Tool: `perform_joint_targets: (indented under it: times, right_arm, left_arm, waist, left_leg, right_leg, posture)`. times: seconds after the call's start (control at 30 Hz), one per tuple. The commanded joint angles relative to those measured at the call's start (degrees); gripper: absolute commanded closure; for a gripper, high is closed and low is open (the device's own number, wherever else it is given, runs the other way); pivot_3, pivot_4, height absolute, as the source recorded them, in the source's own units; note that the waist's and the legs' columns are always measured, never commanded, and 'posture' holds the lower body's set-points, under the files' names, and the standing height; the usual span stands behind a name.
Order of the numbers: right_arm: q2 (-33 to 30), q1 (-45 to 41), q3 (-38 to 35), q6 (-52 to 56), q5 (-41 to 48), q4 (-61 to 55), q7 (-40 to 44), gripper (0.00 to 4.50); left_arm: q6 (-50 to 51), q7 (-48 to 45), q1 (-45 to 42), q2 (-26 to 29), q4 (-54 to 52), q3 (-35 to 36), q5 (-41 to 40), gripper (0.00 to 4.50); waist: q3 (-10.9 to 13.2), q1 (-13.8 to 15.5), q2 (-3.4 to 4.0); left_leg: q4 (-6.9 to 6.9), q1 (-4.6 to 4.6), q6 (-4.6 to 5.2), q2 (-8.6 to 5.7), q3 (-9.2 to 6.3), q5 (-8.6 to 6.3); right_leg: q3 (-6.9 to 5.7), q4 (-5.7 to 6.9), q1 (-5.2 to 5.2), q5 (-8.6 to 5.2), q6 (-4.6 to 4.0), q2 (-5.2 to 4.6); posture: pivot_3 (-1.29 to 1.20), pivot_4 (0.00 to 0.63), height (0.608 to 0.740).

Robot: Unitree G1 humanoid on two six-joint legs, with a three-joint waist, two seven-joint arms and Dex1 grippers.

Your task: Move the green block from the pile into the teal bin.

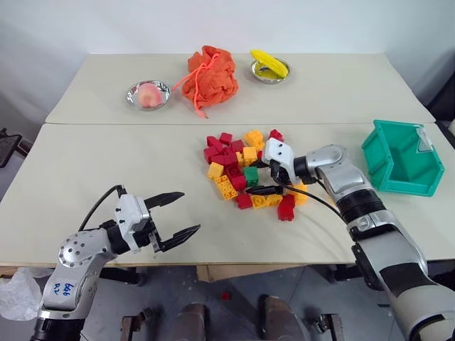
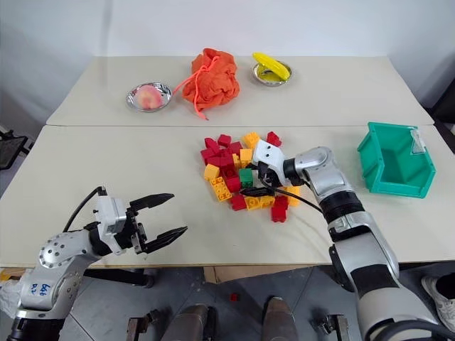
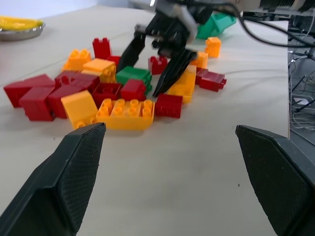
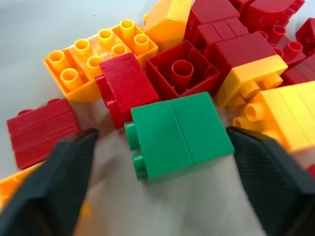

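Note:
The green block (image 4: 179, 132) lies on its side within the pile (image 1: 224, 160) of red and yellow-orange bricks in the middle of the table. My right gripper (image 1: 260, 177) reaches into the pile from the right. It is open, with one black finger on each side of the green block (image 1: 250, 175) and a gap between each pad and the block. The teal bin (image 1: 412, 186) stands at the right side of the table, behind my right arm. My left gripper (image 1: 179, 214) hovers open over the table's near left part, holding nothing.
At the back stand an orange cloth bag (image 1: 210, 77), a steel bowl (image 1: 148, 95) with a pink thing in it, and another bowl (image 1: 270, 69) holding something yellow. A seam (image 1: 128, 123) joins the two tabletops. One red brick (image 1: 225, 295) lies on the floor.

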Motion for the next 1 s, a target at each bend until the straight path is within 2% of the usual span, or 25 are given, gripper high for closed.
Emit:
perform_joint_targets:
  times: [0.03, 0.07, 0.13, 0.3, 0.43, 0.57, 0.73, 0.83, 1.0]
  right_arm:
    - [-0.2, -1.6, -1.4, -2.4, -0.2, 1.3, 0.0, 1.60]
    - [-0.4, -1.4, -1.9, -2.8, 0.0, 1.1, -0.1, 1.97]
    - [-0.9, -0.6, -3.5, -4.0, 1.2, -0.3, 0.1, 2.31]
    - [-4.4, 5.8, -9.7, -5.8, 7.6, -12.0, 2.2, 2.33]
    - [-8.9, 15.2, -21.3, 0.2, 15.0, -26.5, -5.3, 2.33]
    - [-15.4, 23.0, -31.9, 5.4, 16.6, -33.8, -14.6, 2.33]
    - [-24.6, 24.1, -40.0, 10.4, 10.7, -25.1, -31.2, 2.33]
    - [-27.9, 23.5, -38.8, 7.7, 6.8, -17.1, -36.1, 2.33]
    - [-28.6, 19.0, -37.1, 5.2, 4.8, -4.9, -40.9, 2.33]
  left_arm:
    - [-0.8, 0.2, -0.9, -0.1, -1.2, 0.0, -0.2, 0.00]
    - [-0.8, 0.2, -1.1, -0.1, -1.1, 0.0, -0.2, 0.00]
    - [-0.7, 0.1, -1.5, -0.3, -1.1, -0.3, -0.3, 0.00]
    - [0.2, 0.7, -3.3, -2.2, -1.5, -1.9, -1.3, 0.00]
    - [-0.7, 1.0, -9.4, -6.5, 0.5, -6.6, 0.1, 0.00]
    - [-1.1, 0.4, -15.8, -10.7, 4.1, -10.3, 0.7, 0.00]
    - [-2.9, 0.7, -21.0, -14.7, 9.2, -13.6, 3.1, 0.00]
    - [-2.0, 1.0, -22.8, -16.7, 10.1, -14.0, 2.1, 0.00]
    - [-2.3, 0.2, -22.9, -16.7, 10.5, -14.2, 2.5, 0.00]
  waist:
    - [0.0, 0.0, 0.00]
    - [0.0, 0.0, 0.00]
    - [0.0, 0.0, 0.00]
    - [0.0, 0.3, 0.00]
    - [0.0, 1.5, 0.00]
    - [0.0, 2.9, 0.00]
    - [0.0, 2.9, 0.01]
    - [0.0, 2.5, 0.01]
    - [0.0, 1.4, 0.04]
  left_leg:
    - [0.00, 0.00, 0.00, 0.00, 0.00, 0.00]
    - [0.00, 0.00, 0.00, 0.00, 0.00, 0.00]
    - [0.01, 0.02, 0.00, 0.00, 0.01, 0.00]
    - [0.01, 0.01, -0.01, -0.01, 0.00, 0.00]
    - [0.06, -0.02, -0.01, -0.01, -0.02, -0.01]
    - [0.17, -0.02, -0.01, -0.03, 0.05, -0.01]
    - [0.14, -0.01, 0.01, -0.02, 0.24, -0.01]
    - [0.09, 0.02, 0.03, -0.01, 0.31, -0.01]
    - [0.06, 0.06, 0.05, 0.01, 0.39, 0.00]
  right_leg:
    - [0.00, 0.00, 0.00, 0.00, 0.00, 0.00]
    - [0.00, -0.01, 0.00, 0.00, 0.00, 0.00]
    - [0.00, 0.00, 0.02, 0.00, 0.00, 0.00]
    - [0.00, -0.02, 0.02, 0.00, 0.00, -0.01]
    - [-0.04, -0.03, 0.05, 0.00, 0.01, -0.01]
    - [-0.04, -0.03, 0.09, 0.04, 0.04, -0.01]
    - [0.02, -0.06, 0.07, 0.08, 0.05, -0.01]
    - [0.04, -0.09, 0.06, 0.08, 0.05, -0.01]
    - [0.08, -0.09, 0.06, 0.08, 0.06, -0.02]
  posture:
    - [0.00, 0.150, 0.740]
    - [0.00, 0.150, 0.740]
    - [0.00, 0.150, 0.740]
    - [0.00, 0.150, 0.740]
    - [0.00, 0.150, 0.740]
    - [0.00, 0.150, 0.740]
    - [0.00, 0.150, 0.740]
    - [0.00, 0.150, 0.740]
    - [0.00, 0.150, 0.740]
